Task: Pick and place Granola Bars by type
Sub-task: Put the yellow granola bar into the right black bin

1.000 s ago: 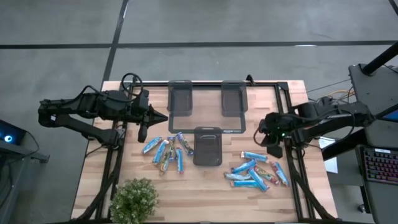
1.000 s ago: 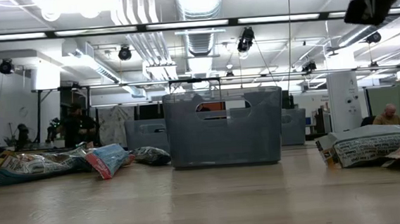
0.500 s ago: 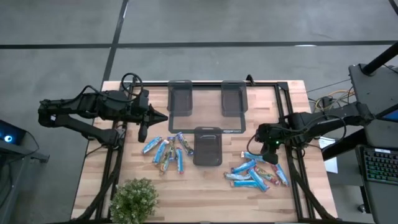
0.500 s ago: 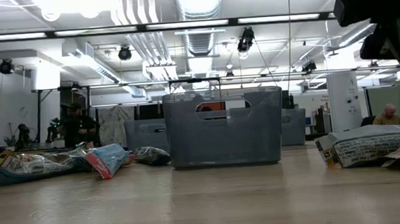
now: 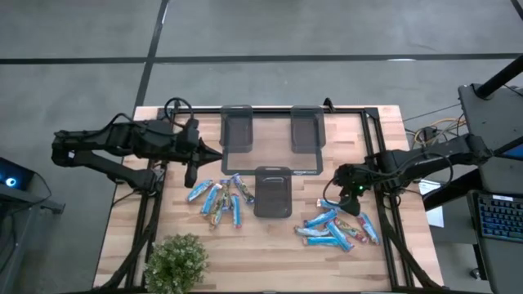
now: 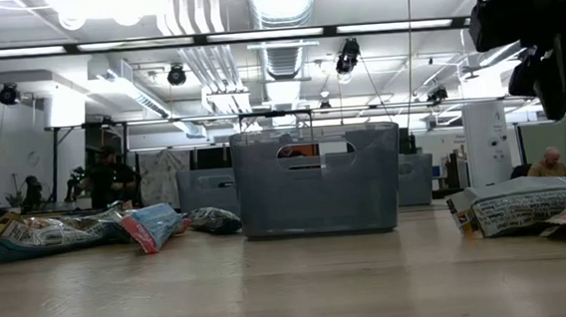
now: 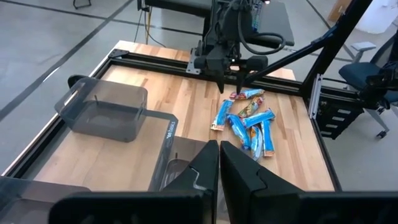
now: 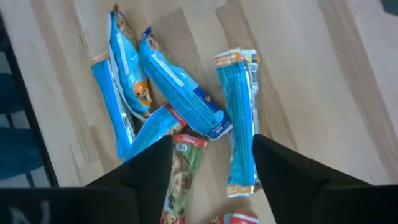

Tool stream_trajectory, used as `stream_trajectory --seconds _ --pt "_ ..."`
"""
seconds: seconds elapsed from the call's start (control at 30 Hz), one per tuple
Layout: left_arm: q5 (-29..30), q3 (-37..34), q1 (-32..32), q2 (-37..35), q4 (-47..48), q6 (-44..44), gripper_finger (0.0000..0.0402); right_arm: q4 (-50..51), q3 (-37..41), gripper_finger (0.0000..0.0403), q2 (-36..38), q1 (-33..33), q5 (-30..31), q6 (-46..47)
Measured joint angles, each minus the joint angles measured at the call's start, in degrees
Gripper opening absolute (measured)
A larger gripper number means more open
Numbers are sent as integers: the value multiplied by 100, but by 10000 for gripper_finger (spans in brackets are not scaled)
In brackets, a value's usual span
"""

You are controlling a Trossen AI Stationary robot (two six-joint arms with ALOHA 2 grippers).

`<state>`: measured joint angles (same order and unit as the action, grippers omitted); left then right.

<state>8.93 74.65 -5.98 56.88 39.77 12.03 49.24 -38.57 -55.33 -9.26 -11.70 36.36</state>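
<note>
Granola Bars lie flat on the wooden table in two loose piles: a left pile [image 5: 219, 198] and a right pile [image 5: 337, 226], mostly light-blue wrappers. My right gripper [image 8: 211, 180] hangs open just above the right pile, pointing steeply down. A green-and-brown bar [image 8: 185, 167] and a light-blue bar [image 8: 239, 124] lie under the gap between its fingers. The left wrist view shows the right gripper [image 7: 232, 82] over the pile's far end, touching nothing. My left gripper [image 5: 214, 153] waits shut, held high over the table's left part, left of the trays.
Three dark grey trays stand mid-table: two at the back [image 5: 237, 131] [image 5: 306, 131] and one nearer the front [image 5: 274, 190], between the two piles. A potted plant [image 5: 174, 261] sits at the near left edge. Black frame rails [image 5: 382, 212] run along the table's sides.
My right gripper has come down toward the right pile of bars, moving a little toward the table's near edge, and has rolled slightly. The bars have not moved.
</note>
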Motion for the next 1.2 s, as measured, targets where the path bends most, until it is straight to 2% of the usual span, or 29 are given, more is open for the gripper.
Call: stream_trajectory --seconds 0.33,0.6,0.93,1.2 --pt "-4 0 0 190 0 -108 0 -224 334 221 -174 0 1 -87" --pt "-4 0 0 261 4 -182 0 -368 374 221 -835 0 447 -563" --pt "-5 0 0 256 -4 -179 0 -881 361 221 -1732 0 439 -706" --pt "-7 0 0 256 -4 -159 0 -1077 296 222 -1951 2 373 -804"
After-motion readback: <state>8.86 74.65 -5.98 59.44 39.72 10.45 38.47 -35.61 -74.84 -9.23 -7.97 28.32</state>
